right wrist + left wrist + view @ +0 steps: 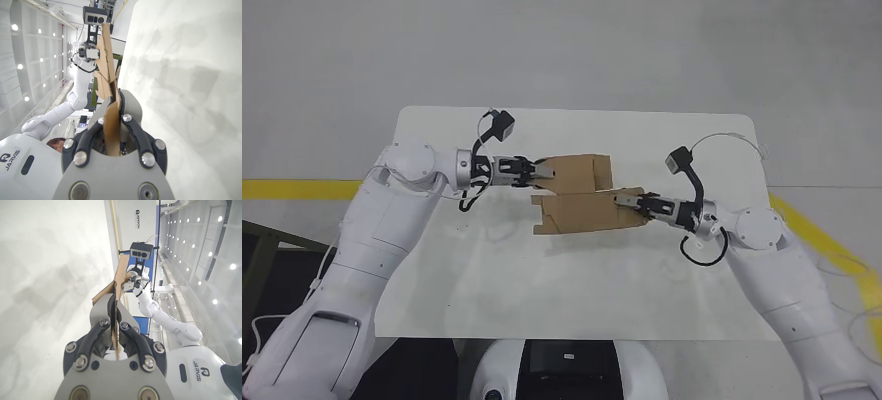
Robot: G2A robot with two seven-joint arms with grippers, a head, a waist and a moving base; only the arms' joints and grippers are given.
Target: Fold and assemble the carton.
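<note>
The left end effector (542, 172) and right end effector (633, 203) are each pinching opposite ends of the mostly flat cardboard carton (577, 205) hanging between them over the tabletop (442, 290). Folding seems to be barely beginning.

Right gripper (113, 101) pinching near edge of the brown carton (105, 56), its sheet running ahead to the left gripper (95, 54) at the far end, white table (179, 75) alongside
</note>
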